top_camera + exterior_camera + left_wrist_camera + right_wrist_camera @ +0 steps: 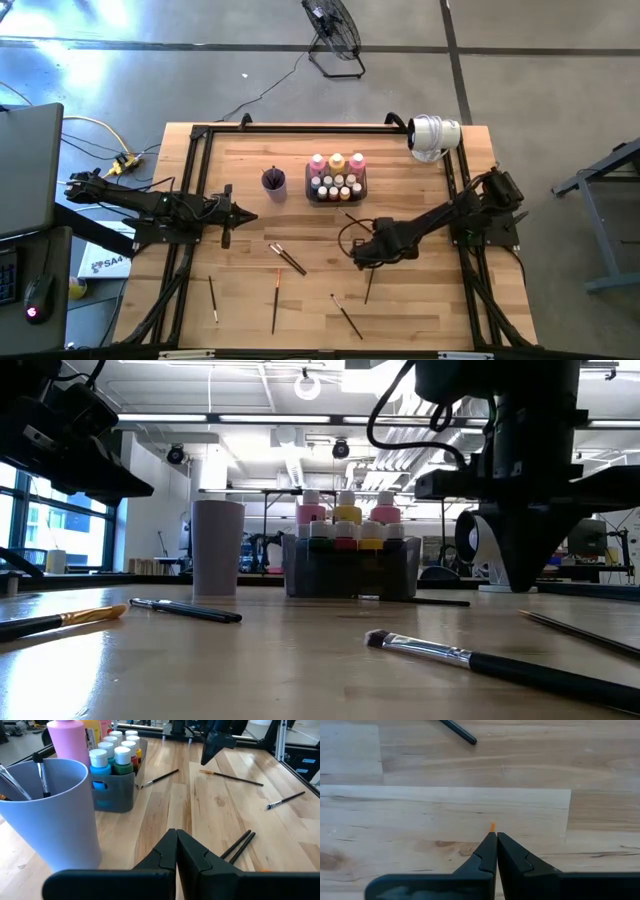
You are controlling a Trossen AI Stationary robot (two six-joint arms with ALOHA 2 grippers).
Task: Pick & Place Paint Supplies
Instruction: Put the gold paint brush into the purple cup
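Pink and yellow-orange bottles (337, 163) and tiny capped ones stand in a dark grey tray (116, 795) beside the purple cup (274, 180), which holds brushes (42, 780). Several thin dark brushes lie flat on the table, among them a pair (287, 257) and one (369, 285) near the right gripper. My right gripper (496, 834) is shut and points down over that brush's orange end (492, 826). My left gripper (176, 832) is shut, above the table to the left of the cup (50, 815), touching nothing. My right gripper points straight down with its shut fingertips (206, 761) at the orange end (201, 770) of a brush that lies flat on the table. Whether the fingertips touch that end, I cannot tell.
More brushes lie toward the near edge (275, 300) (213, 298) (347, 315) and one by the tray (352, 220). A white cylinder (435, 135) sits at the far right corner. Black frame rails (195, 190) run along the table's sides.
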